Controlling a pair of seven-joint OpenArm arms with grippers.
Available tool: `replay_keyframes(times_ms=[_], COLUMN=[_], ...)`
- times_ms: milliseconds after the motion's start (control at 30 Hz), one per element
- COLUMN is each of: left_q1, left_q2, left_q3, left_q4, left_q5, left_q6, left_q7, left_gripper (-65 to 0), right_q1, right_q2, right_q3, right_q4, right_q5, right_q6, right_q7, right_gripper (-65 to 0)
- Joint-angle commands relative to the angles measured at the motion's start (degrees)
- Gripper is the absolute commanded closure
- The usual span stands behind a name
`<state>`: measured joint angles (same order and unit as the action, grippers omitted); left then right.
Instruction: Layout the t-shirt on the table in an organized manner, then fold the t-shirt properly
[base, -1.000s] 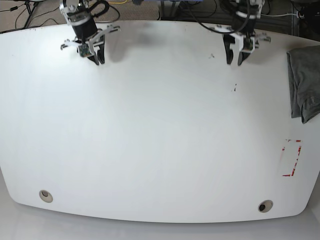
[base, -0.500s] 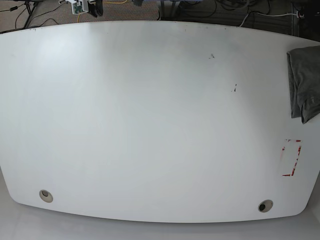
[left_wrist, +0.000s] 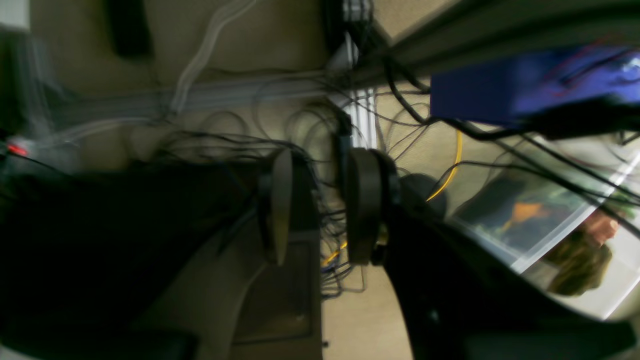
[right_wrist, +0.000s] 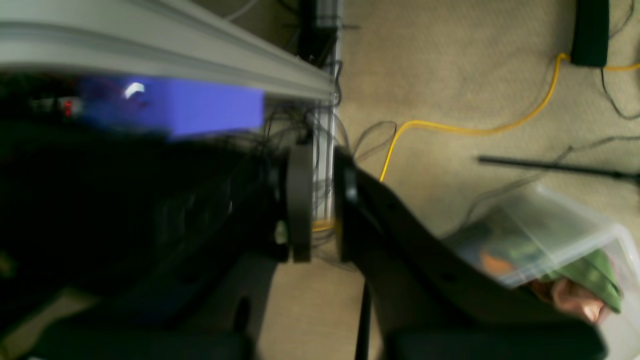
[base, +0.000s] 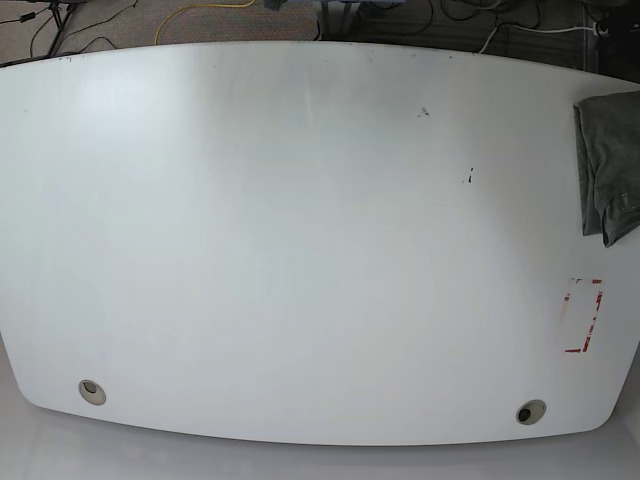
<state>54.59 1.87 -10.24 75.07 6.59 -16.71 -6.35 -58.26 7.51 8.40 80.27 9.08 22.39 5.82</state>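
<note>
The grey t-shirt (base: 607, 165) lies folded at the far right edge of the white table (base: 300, 250), partly cut off by the frame. Neither gripper shows in the base view. In the left wrist view my left gripper (left_wrist: 320, 205) is off the table over carpet and cables, its jaws apart and empty. In the right wrist view my right gripper (right_wrist: 323, 200) is also off the table, over carpet. Its jaws stand a narrow gap apart and hold nothing. The t-shirt is out of both wrist views.
A red-and-white tape mark (base: 584, 315) sits near the table's right front. Two round holes (base: 92, 391) (base: 530, 411) lie by the front edge. Small black marks (base: 467, 177) dot the back right. A clear plastic bin (right_wrist: 540, 235) and a yellow cable (right_wrist: 470, 130) lie on the floor.
Both arms have pulled back off the far edge of the table and left the base view. The t-shirt has not moved.
</note>
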Motion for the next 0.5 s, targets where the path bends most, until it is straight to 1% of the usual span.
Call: replay_keyframes(times_ms=[0,233,333,467], left_q1=[-3.1,-13.3,-17.4,-24.7], left_q2=[-1.2,-3.1,-3.1,-3.2], left_q3=[0.7,4.3,5.1,4.7], left_q4=[-7.9,-24.5,-31.7,-42.7], left_q5=[0.0,0.0,0.0,0.0], left_q6=[-0.3,-0.3,-0.3,-0.3], left_q7=[-1.1,-1.1,-1.1,-1.1], left_gripper=[-17.2,-17.2,-17.2,-17.2], right_q1=[3.1,11.3,13.7,17.3], right_q2=[1.2,1.6,1.5,1.4], right_q3=[-1.6,-3.3,-3.3,-3.3], right_q4=[-6.6,-18.3,-21.6,-25.4], right_q5=[-0.8,-4.2,-4.6,-4.7], right_q6=[0.2,0.0,0.0,-0.2], right_q7=[1.8,1.9,1.9,1.9], right_gripper=[-6.3,-6.3,-6.3,-6.3])
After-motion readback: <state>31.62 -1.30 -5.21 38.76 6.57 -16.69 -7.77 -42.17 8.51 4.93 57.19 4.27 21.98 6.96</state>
